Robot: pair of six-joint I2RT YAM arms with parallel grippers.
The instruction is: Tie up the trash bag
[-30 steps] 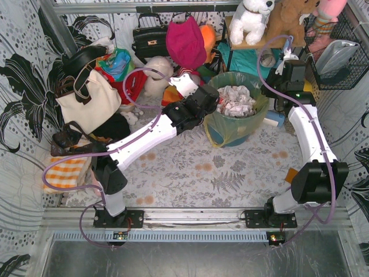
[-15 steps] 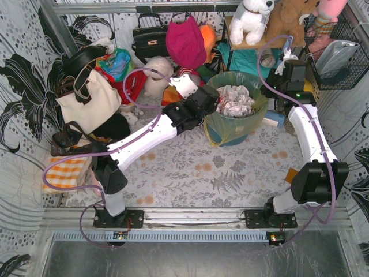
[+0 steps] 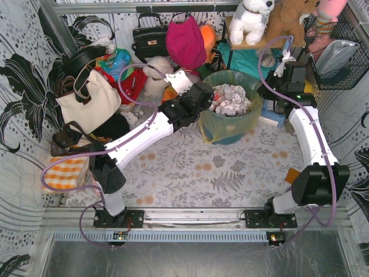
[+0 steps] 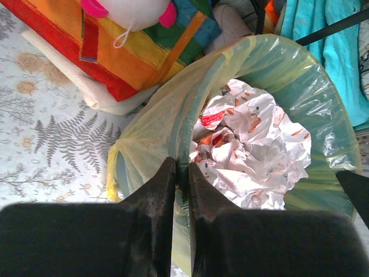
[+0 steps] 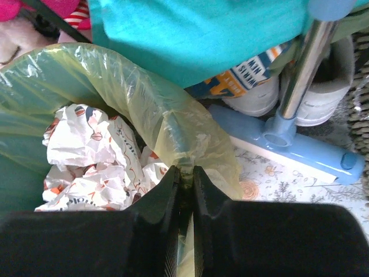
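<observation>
Trash bag (image 3: 214,126) seems thin, soft and slippery; left gripper (image 4: 181,168) and right gripper (image 5: 185,173) are closed on its rim.

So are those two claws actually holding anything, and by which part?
Yes, both hold the trash bag by its rim: the left gripper pinches the rim's left side, the right gripper its right side.

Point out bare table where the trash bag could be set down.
Widest bare stretch: the floral tabletop between the left arm and right arm, from the trash bag to the near rail. Crowded: behind and left of the bag, with handbags, toys and the cream tote; a blue tool head lies at its right.
</observation>
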